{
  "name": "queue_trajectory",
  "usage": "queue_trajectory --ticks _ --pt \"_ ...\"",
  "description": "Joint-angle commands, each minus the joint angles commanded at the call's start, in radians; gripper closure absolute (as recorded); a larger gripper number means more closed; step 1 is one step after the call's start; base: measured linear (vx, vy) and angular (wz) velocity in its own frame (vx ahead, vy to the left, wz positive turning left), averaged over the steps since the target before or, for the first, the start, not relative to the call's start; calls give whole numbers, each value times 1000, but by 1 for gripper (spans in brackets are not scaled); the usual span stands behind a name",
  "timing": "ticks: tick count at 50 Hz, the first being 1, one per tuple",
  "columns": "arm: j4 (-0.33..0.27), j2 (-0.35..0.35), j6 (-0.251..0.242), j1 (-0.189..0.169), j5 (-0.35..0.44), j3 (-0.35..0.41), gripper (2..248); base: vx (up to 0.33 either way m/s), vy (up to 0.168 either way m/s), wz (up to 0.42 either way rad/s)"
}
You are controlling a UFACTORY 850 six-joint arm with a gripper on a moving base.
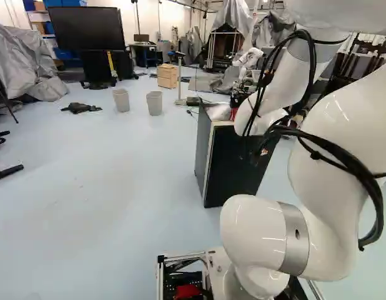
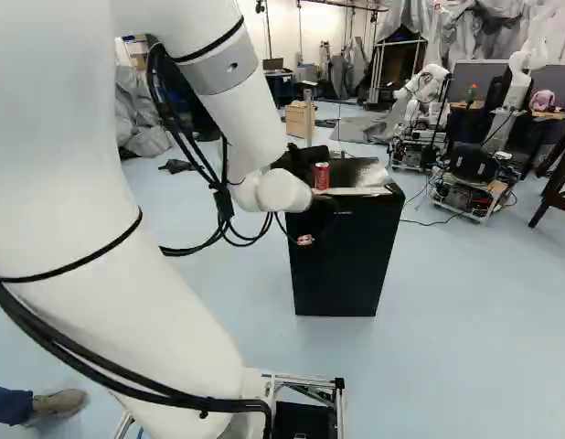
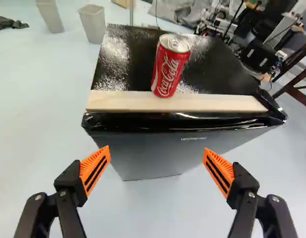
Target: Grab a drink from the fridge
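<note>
In the right base view the black gripper [image 2: 303, 159] shows partly behind the white wrist, near the red can [image 2: 322, 176]. In the wrist view the gripper [image 3: 157, 163] stands open with nothing between its orange pads. Ahead of it, the red can [image 3: 170, 67] is upright on top of the black fridge [image 3: 158, 148], against a pale wooden strip [image 3: 123, 100] along the front edge. The fridge's front faces the gripper and its door looks closed. The fridge [image 1: 233, 165] also stands right of the middle in the left base view; its inside is hidden.
Two grey bins [image 1: 121, 100] [image 1: 154, 103] and a wooden drawer box [image 1: 167, 76] stand beyond the fridge. Another robot [image 2: 424, 101] is farther back, with a wheeled cart [image 2: 470, 183] nearby. A person's shoe [image 2: 58, 402] shows at the left of the right base view.
</note>
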Motion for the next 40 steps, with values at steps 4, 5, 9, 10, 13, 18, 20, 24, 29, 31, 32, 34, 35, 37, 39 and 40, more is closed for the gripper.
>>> queue_trajectory --ticks 4,5,9,10,13,18,20,24,29,31,32,34,35,37,39,40 --pt "-1 5 0 1 42 5 3 0 0 0" --pt "-1 5 0 1 53 6 3 0 0 0" --pt "-1 7 0 2 95 7 3 0 0 0" --pt "-1 7 0 2 105 7 3 0 0 0" --pt "-1 7 0 2 137 7 3 0 0 0" --pt "3 0 0 4 188 0 3 0 0 0" --pt "8 -5 0 5 206 -6 3 0 0 0" --pt "22 -20 0 10 234 -21 3 0 0 0" --pt "49 -42 0 20 254 -43 3 0 0 0" --pt "63 -50 0 24 259 -52 3 0 0 0" --pt "70 -55 0 26 261 -56 3 0 0 0" --pt "86 -63 0 31 263 -65 3 0 0 0" --pt "94 -67 0 34 264 -70 3 0 0 0" --pt "112 -76 0 38 266 -79 3 0 0 0" --pt "129 -85 0 43 267 -88 3 0 0 0" --pt "140 -90 0 46 267 -93 3 0 0 0"
